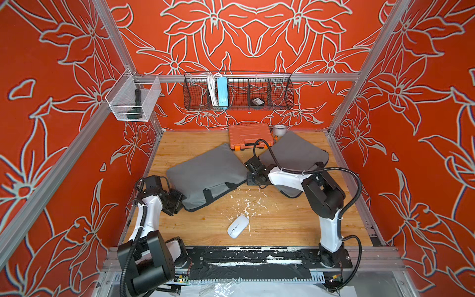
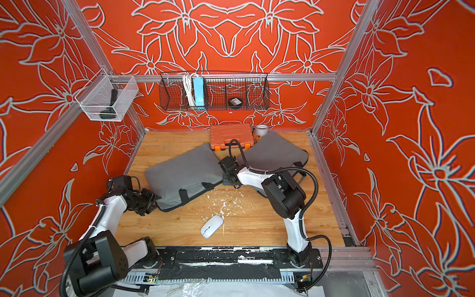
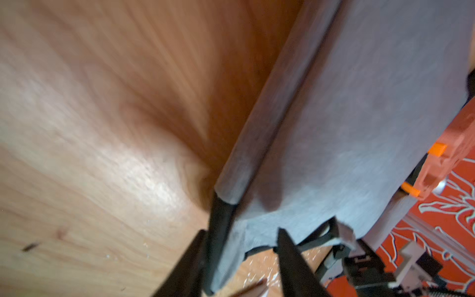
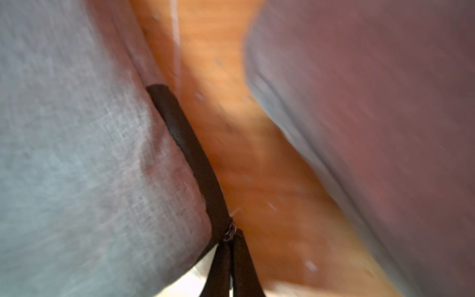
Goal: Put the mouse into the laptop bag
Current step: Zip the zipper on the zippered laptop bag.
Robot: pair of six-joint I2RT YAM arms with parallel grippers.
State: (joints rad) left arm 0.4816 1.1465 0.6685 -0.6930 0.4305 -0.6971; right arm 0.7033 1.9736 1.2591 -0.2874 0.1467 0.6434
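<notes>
One mouse (image 1: 238, 226) lies diagonally, buttons toward near-left; left claw (image 3: 241, 231) spread, right claw (image 4: 231, 243) pinching zipper pull (image 4: 229, 231).

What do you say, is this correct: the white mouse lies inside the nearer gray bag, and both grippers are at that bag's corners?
No. The mouse lies on the table, outside the bag, as both top views show. The left gripper and right gripper are at that bag's corners.

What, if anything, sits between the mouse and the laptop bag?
No object. Only white flecks lie on the tabletop between the mouse and the laptop bag. The right pincer pinches its zipper pull; whether the bag is open is unclear.
</notes>
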